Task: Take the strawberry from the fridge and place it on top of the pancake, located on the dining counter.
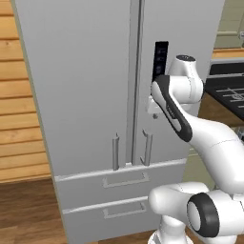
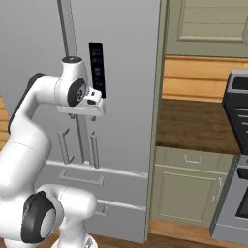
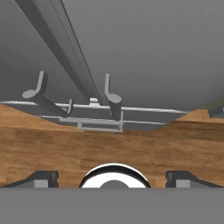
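Note:
The tall light-grey fridge (image 1: pixel 86 95) (image 2: pixel 126 72) (image 3: pixel 153 52) stands with both doors shut, so the strawberry is hidden. My gripper (image 3: pixel 112 178) is open, with nothing between its dark fingertips (image 3: pixel 41 178). The hand (image 2: pixel 85 104) hovers close to the right door, just below the dark panel (image 1: pixel 160 59) (image 2: pixel 97 68) and beside the door seam. It points down along the doors. Below it are the left bar handle (image 1: pixel 116 151) (image 3: pixel 39 87) and the right bar handle (image 1: pixel 147 147) (image 3: pixel 111 96). The pancake and the dining counter are out of view.
Two drawers (image 1: pixel 124 181) sit under the fridge doors. A wood-plank wall (image 1: pixel 19 119) flanks the fridge on the left. To the right are a wooden-topped counter (image 2: pixel 193 121) on green cabinets (image 2: pixel 189 189) and a dark stove (image 2: pixel 237 111). The floor (image 3: pixel 109 144) is wood.

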